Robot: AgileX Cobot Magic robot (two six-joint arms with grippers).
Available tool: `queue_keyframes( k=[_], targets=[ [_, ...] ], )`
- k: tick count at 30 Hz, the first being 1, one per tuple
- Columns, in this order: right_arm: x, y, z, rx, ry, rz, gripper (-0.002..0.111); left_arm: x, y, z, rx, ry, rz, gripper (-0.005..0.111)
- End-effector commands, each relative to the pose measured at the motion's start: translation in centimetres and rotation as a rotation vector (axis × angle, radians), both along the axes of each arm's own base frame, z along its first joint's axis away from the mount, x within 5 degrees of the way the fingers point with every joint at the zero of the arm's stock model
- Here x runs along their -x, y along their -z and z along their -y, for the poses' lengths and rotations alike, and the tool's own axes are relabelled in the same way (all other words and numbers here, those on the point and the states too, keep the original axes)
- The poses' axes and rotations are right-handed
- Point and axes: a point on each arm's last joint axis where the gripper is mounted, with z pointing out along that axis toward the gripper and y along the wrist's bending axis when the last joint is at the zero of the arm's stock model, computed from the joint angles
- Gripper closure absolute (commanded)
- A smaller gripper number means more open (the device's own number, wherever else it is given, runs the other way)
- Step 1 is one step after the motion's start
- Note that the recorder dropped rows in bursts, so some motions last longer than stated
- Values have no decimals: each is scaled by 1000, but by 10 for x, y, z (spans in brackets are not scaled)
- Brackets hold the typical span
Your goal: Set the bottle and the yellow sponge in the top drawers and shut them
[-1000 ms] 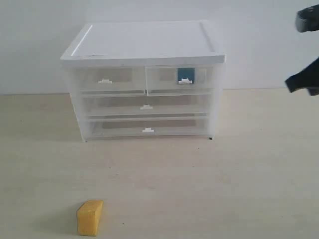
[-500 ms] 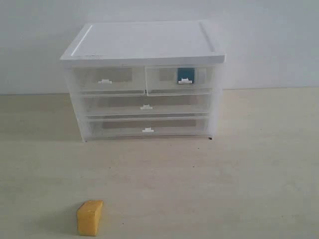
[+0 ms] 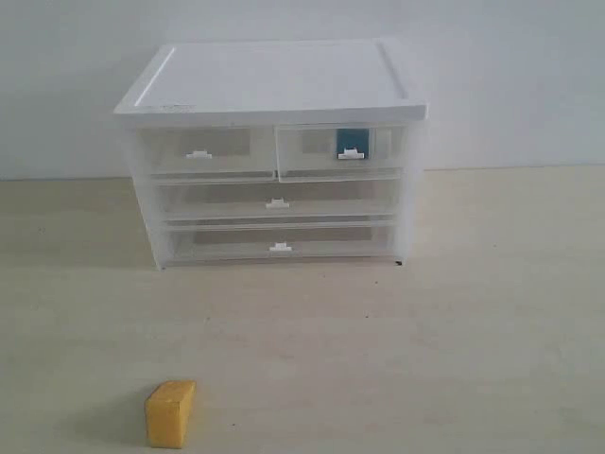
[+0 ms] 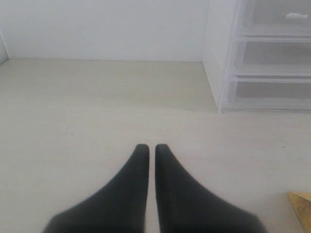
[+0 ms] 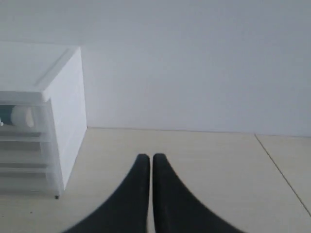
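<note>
Left wrist camera first: my left gripper [image 4: 151, 147] is two matt black fingers [image 4: 136, 184], plain and smooth. Each one starts broad at the base, sweeps inward in a long curve and narrows to a small rounded tip, like a pair of horns set side by side. Only a hairline of pale light splits them. Over to the right wrist camera: my right gripper [image 5: 148, 157] is the twin, with the same black, the same curved taper and the same blunt tips. Its edges go soft and blurred at the wide base.
</note>
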Motion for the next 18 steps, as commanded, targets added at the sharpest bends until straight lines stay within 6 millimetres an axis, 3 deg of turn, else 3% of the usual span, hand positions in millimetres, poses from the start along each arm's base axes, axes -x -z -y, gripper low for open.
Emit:
queue_keyframes(
  k=[1,5,7,14,18],
  targets=[
    [28,0,1,-45,-1,146,108,0,-2,0,4,4,11,102],
    [56,8,2,-59,-4,268,108,0,-2,0,4,4,11,102],
    [68,22,2,-78,-10,330,108,0,-2,0,4,4,11,102],
    [52,71,1,-44,-14,214,108,0,-2,0,-12,7,9,102],
    [47,87,0,-50,-16,173,108,0,-2,0,-83,23,6,102]
  ],
)
